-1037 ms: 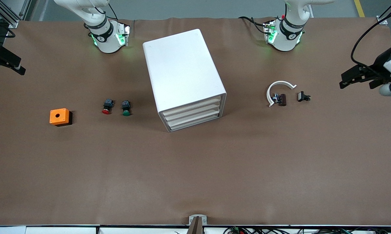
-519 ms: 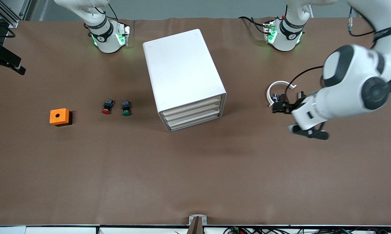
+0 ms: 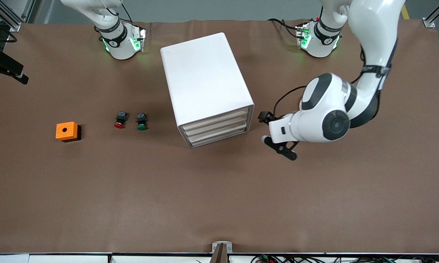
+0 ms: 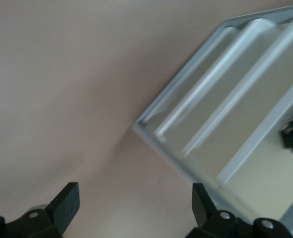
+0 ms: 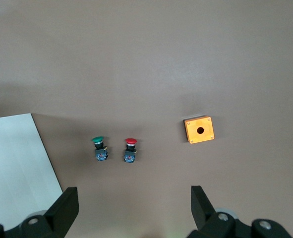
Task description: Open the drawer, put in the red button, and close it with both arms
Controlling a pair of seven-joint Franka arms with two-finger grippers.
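Observation:
The white cabinet stands mid-table with its three drawers stacked and all pushed in; their fronts also fill part of the left wrist view as the drawers. The red button lies on the brown table toward the right arm's end, beside a green button. My left gripper hangs open and empty just beside the cabinet's front corner, toward the left arm's end. In its own view the left gripper is over bare table. My right gripper waits open high above the red button.
An orange cube with a hole sits toward the right arm's end, past the two buttons; the right wrist view shows the orange cube and the green button too. The left arm's elbow hangs over the table beside the cabinet.
The left arm has swung in from its end of the table to the cabinet's front corner and now covers a white arc and small black parts. Right arm and objects unmoved.

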